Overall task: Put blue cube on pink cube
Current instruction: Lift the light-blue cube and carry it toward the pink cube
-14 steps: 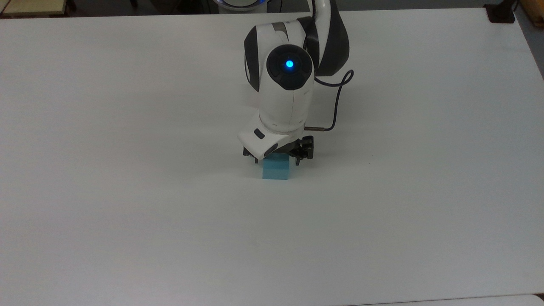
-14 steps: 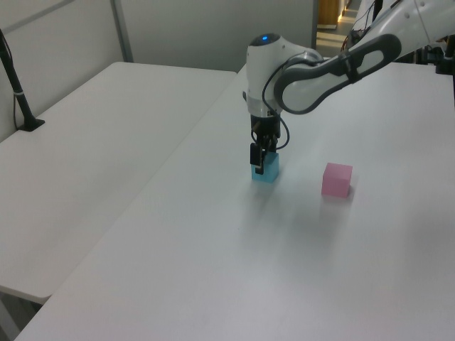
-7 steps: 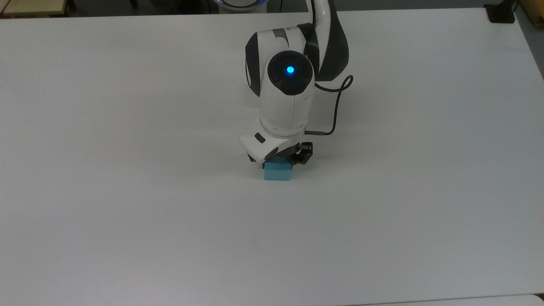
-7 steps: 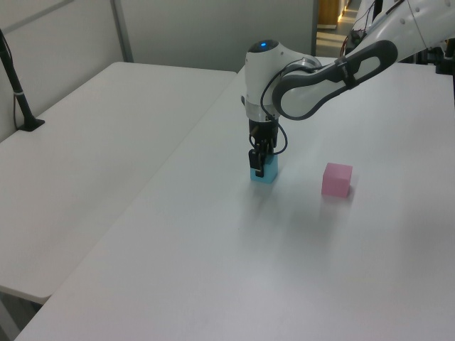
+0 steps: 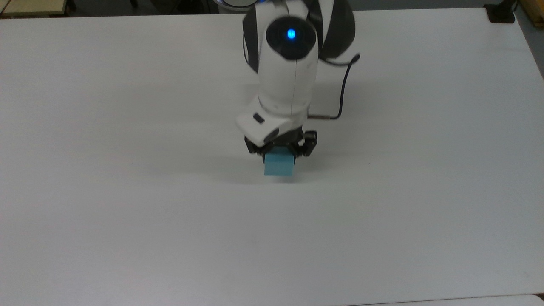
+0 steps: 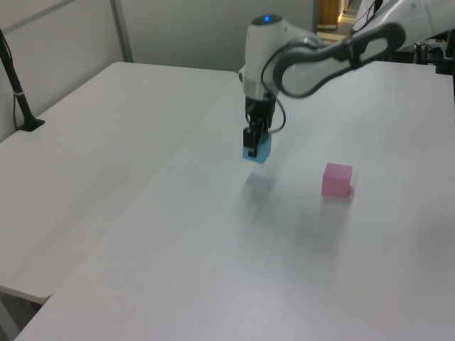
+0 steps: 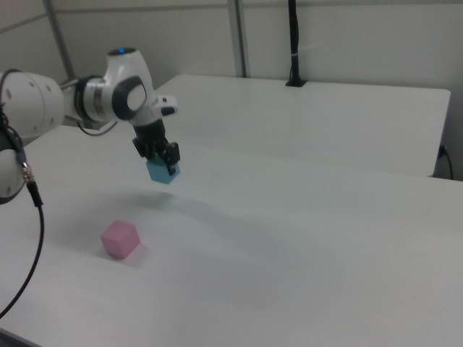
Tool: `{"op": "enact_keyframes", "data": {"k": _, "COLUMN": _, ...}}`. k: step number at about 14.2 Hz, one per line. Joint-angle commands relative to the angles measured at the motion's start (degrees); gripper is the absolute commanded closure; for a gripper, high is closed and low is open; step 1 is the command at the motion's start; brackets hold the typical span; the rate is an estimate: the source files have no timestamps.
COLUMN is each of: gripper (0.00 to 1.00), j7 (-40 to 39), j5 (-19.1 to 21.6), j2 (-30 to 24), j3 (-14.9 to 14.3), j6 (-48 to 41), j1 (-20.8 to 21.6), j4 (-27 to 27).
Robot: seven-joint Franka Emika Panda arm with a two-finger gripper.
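Note:
My gripper (image 5: 279, 154) (image 6: 255, 145) (image 7: 162, 165) is shut on the blue cube (image 5: 279, 165) (image 6: 259, 150) (image 7: 162, 173), a small cyan block held clear above the white table with its shadow below it. The pink cube (image 6: 336, 179) (image 7: 119, 239) rests on the table, off to the left view's right of the gripper and lower left of it in the right view. In the top view the arm covers the pink cube.
A second white table (image 6: 85, 135) (image 7: 318, 116) adjoins this one along a seam. A black post (image 6: 18, 92) (image 7: 294, 43) stands clamped at its far side. A dark cable (image 5: 344, 91) loops beside the arm's wrist.
The gripper closed on the blue cube and raised it off the table; a shadow now lies beneath it. The pink cube has stayed in place.

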Motion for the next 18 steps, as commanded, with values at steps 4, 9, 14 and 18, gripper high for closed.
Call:
{"op": "enact_keyframes", "data": {"k": 4, "gripper": 0.81, "j7": 0.1, "j5": -0.4, "j2": -13.6, "j3": -1.3, "j6": -16.0, "j1": 0.3, "j4": 2.5}}
{"op": "enact_keyframes", "data": {"k": 9, "gripper": 0.8, "j7": 0.0, "j5": 0.0, "j2": -14.7, "j3": -1.3, "j6": -18.5, "j1": 0.0, "j4": 3.9}}
{"op": "enact_keyframes", "data": {"k": 14, "gripper": 0.8, "j7": -0.1, "j5": 0.3, "j2": -23.2, "j3": -0.7, "j6": -18.4, "j1": 0.1, "j4": -4.4}}
{"op": "enact_keyframes", "data": {"k": 18, "gripper": 0.79, "j7": 0.4, "j5": 0.9, "j2": -32.0, "j3": -0.3, "j6": -18.4, "j1": 1.9, "j4": -14.9}}
